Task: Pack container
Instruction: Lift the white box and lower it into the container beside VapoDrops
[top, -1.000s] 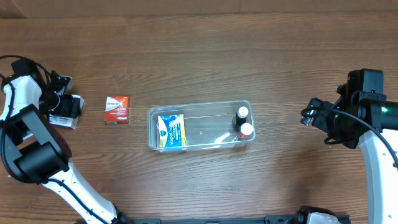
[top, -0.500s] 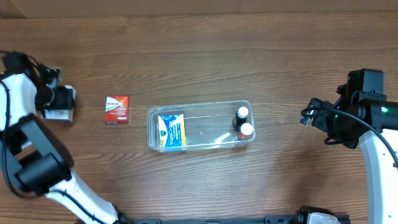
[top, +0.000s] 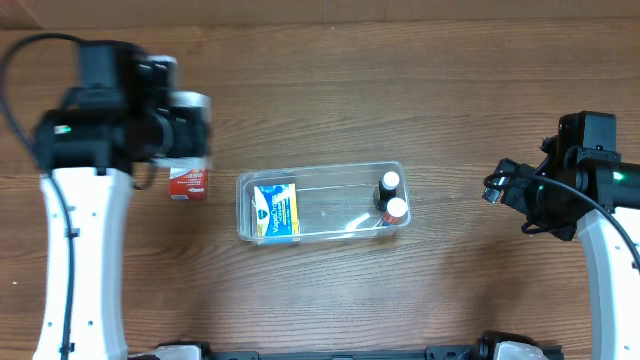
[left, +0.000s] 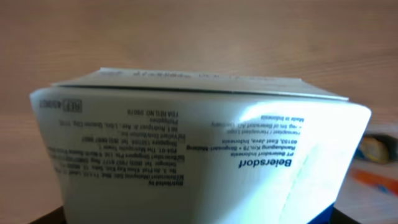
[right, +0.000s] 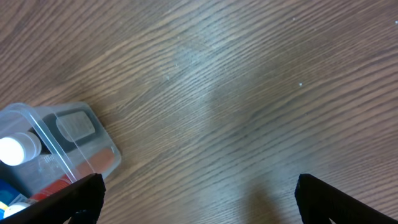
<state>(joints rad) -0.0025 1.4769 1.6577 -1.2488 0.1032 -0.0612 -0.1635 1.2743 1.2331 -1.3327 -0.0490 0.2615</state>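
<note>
The clear plastic container (top: 330, 212) lies mid-table. It holds a blue and yellow box (top: 275, 212) at its left end and two small bottles at its right end, both with white caps. My left gripper (top: 186, 125) is shut on a white box (top: 193, 104) with printed text. That box fills the left wrist view (left: 199, 149). The gripper hangs above a red box (top: 188, 184), left of the container. My right gripper (right: 199, 199) is open and empty, right of the container's corner (right: 68, 127).
The red box is partly hidden under my left arm. The right arm (top: 560, 190) stays at the table's right side, well away from the container. The table is brown wood.
My left arm has swung from the far left edge towards the middle with the white box, and now hangs over the red box. The right arm has not moved.
</note>
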